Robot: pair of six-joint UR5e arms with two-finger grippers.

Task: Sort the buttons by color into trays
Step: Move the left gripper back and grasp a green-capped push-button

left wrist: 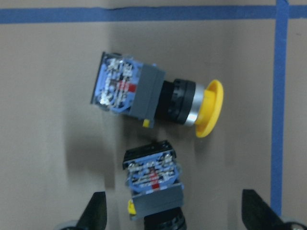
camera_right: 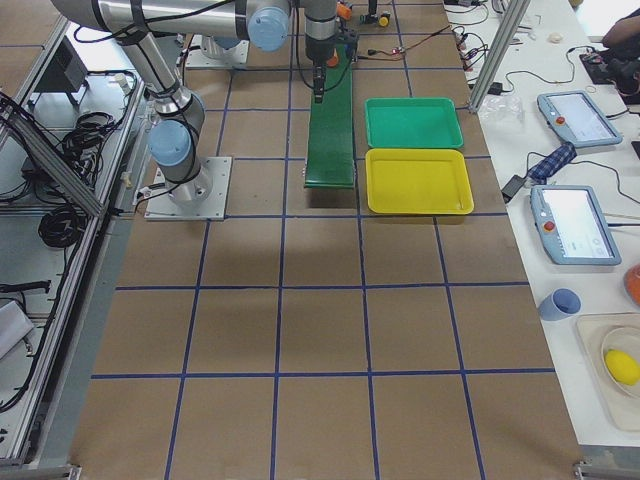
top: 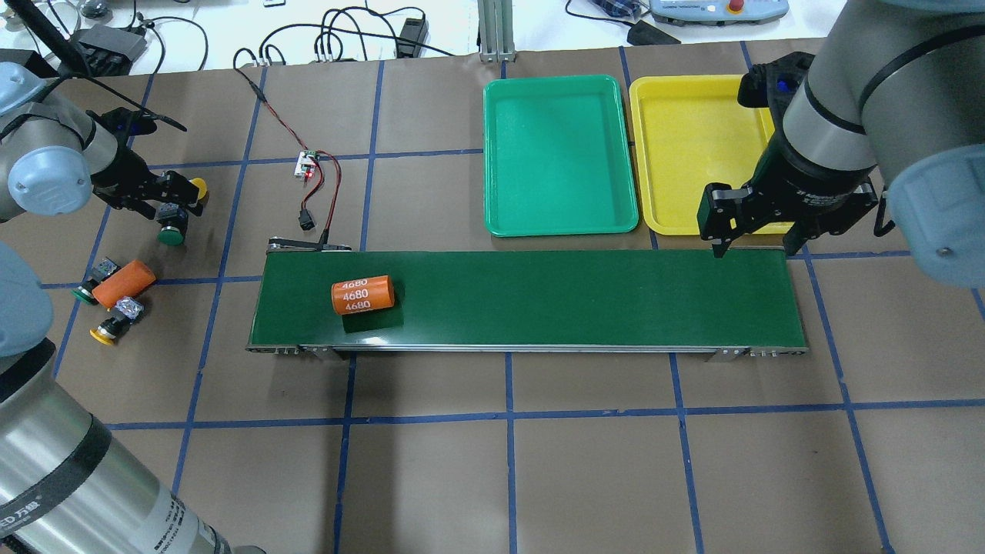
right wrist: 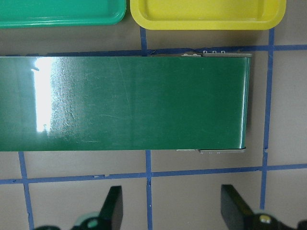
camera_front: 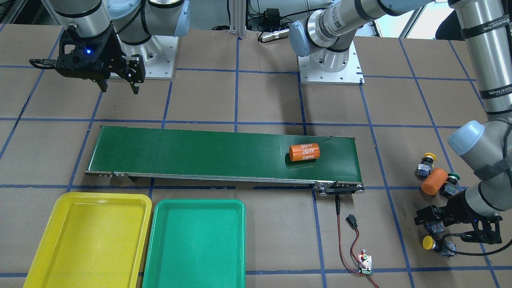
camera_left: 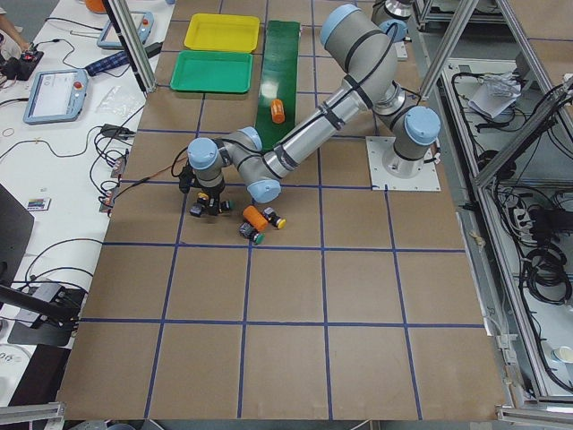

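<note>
- The left gripper (left wrist: pixel 175 215) has its fingers (left wrist: pixel 96 213) wide apart and they touch nothing. Only their tips show, at the lower edge of its wrist view.
- Between these tips lies a small push-button switch with a grey blocky body (left wrist: pixel 153 184). Its cap is cut off there; in the overhead view the button by this gripper has a green cap.
- Just beside it, a switch with a round yellow mushroom cap (left wrist: pixel 153 98) lies on its side, the cap toward a line of blue tape (left wrist: pixel 280 120).
- Near them, a yellow-capped button (top: pixel 115 319) and a green-capped button (top: pixel 92 281) lie close against a plain orange plastic cylinder (top: pixel 123 283). We can see their caps and blocky bodies.
- All four buttons are at the table's end on the robot's left, well apart from the shallow yellow plastic tray (camera_front: pixel 88 240) and the shallow green plastic tray (camera_front: pixel 196 244), which stand side by side.
- The right gripper (right wrist: pixel 173 211), fingers spread and holding nothing, hangs above one end of the long dark-green conveyor belt (right wrist: pixel 124 103).
- An orange cylinder printed 4680 (camera_front: pixel 304 152) lies on the belt, toward its other end.
- The table is covered with brown board (camera_front: pixel 264 96) divided into squares by the tape. A small circuit board (camera_front: pixel 365 266) with red and black wires lies near the belt.
- Beside the table we see a white bench with handheld screen panels (camera_right: pixel 572 225).
</note>
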